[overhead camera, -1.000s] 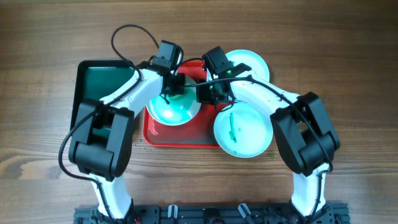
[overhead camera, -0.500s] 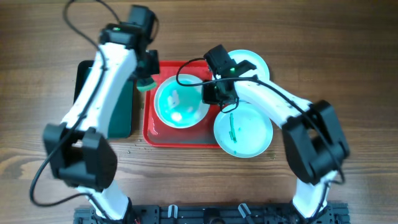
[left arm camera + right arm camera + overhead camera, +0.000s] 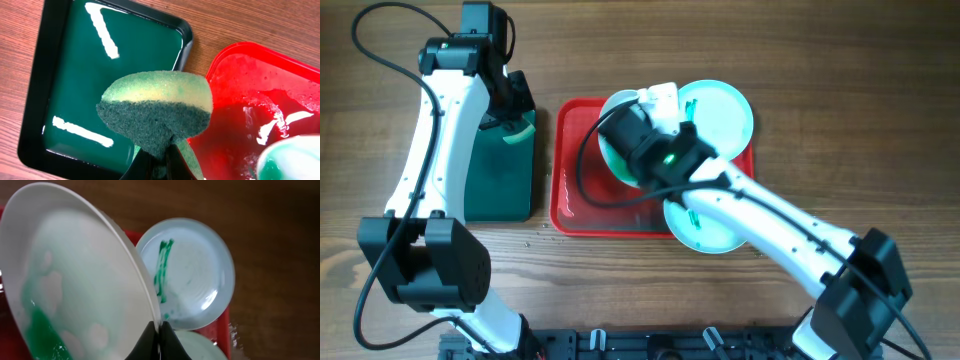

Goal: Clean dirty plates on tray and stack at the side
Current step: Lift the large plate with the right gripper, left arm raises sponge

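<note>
My right gripper (image 3: pixel 160 326) is shut on the rim of the white plate (image 3: pixel 75 280) and holds it tilted above the red tray (image 3: pixel 580 190). The plate carries a green smear and foam patches. In the overhead view the gripper (image 3: pixel 645 150) covers most of this plate (image 3: pixel 610 155). One turquoise plate (image 3: pixel 725 110) lies at the tray's back right. Another (image 3: pixel 705 235), with a green smear (image 3: pixel 162 265), lies at the front right. My left gripper (image 3: pixel 160 167) is shut on a green and yellow sponge (image 3: pixel 155 107) above the dark green tray (image 3: pixel 115 65).
The dark green tray (image 3: pixel 495 185) sits left of the red tray on the wooden table. The red tray's floor (image 3: pixel 250 80) is wet. My right arm crosses over the front-right plate.
My left arm has swung left with the sponge, from the plate to above the dark green tray. My right gripper has lifted and tilted the white plate off the red tray.
</note>
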`<action>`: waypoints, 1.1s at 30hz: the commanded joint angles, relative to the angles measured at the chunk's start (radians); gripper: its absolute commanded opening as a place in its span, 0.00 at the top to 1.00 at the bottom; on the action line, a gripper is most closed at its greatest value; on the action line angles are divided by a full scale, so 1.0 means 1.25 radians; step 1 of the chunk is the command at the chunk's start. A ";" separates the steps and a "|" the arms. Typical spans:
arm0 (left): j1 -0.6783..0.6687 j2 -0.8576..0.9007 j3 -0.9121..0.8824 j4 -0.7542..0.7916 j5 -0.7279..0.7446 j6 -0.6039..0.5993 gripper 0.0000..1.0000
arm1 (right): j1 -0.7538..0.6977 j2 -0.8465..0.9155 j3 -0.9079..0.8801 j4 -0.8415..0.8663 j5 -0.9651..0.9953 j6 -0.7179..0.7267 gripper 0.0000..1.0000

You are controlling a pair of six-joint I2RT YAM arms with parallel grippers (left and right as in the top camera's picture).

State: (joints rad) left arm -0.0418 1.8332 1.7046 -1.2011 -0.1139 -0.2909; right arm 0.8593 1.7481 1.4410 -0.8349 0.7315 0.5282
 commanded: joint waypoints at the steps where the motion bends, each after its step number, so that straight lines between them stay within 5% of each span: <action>1: 0.004 -0.009 0.011 0.000 0.010 -0.005 0.96 | 0.067 -0.010 0.012 0.013 0.295 -0.004 0.96; 12: 0.004 -0.009 0.011 -0.004 0.010 -0.005 0.96 | 0.180 -0.010 0.012 0.089 0.626 -0.157 0.96; 16: 0.004 -0.009 0.011 -0.004 0.010 -0.005 0.96 | 0.190 -0.010 0.012 0.183 0.631 -0.308 0.96; 23: 0.004 -0.009 0.011 -0.010 0.010 -0.005 0.96 | 0.194 -0.010 0.012 0.278 0.631 -0.411 0.96; 33: 0.004 -0.009 0.011 -0.016 0.010 -0.008 0.96 | 0.194 -0.010 0.010 0.278 0.626 -0.423 0.96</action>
State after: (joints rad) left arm -0.0418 1.8332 1.7046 -1.2144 -0.1062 -0.2909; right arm 1.0954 1.7481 1.4410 -0.4881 1.4860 0.0124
